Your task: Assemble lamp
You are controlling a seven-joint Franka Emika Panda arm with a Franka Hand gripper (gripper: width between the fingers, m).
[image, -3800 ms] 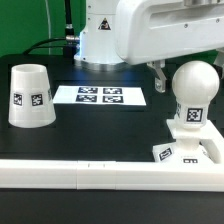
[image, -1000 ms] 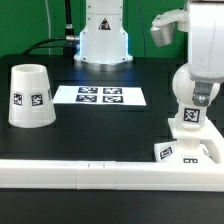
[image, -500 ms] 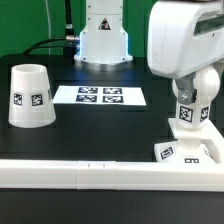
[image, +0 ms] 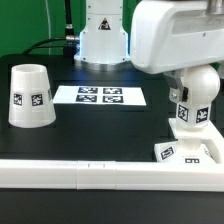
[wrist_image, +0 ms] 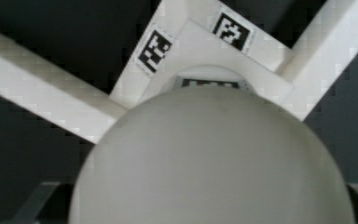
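The white bulb (image: 203, 100) stands upright on the flat square base (image: 190, 152) at the exterior view's right. My gripper (image: 193, 78) comes down over the bulb's round head, and the arm's white body hides the top of it. In the wrist view the bulb head (wrist_image: 194, 150) fills the space between my jaws, with the tagged base (wrist_image: 194, 40) beyond it. The gripper (wrist_image: 194, 205) looks shut on the bulb. The tapered shade (image: 30, 96) stands mouth down at the exterior view's left, far from the gripper.
The marker board (image: 100, 96) lies flat on the black table between the shade and the bulb. A long white rail (image: 80, 173) runs along the front edge. The robot's base (image: 103, 40) stands at the back.
The arm came down onto the bulb and has turned about it over the last second. The tags on the bulb have shifted sideways. The shade has not moved.
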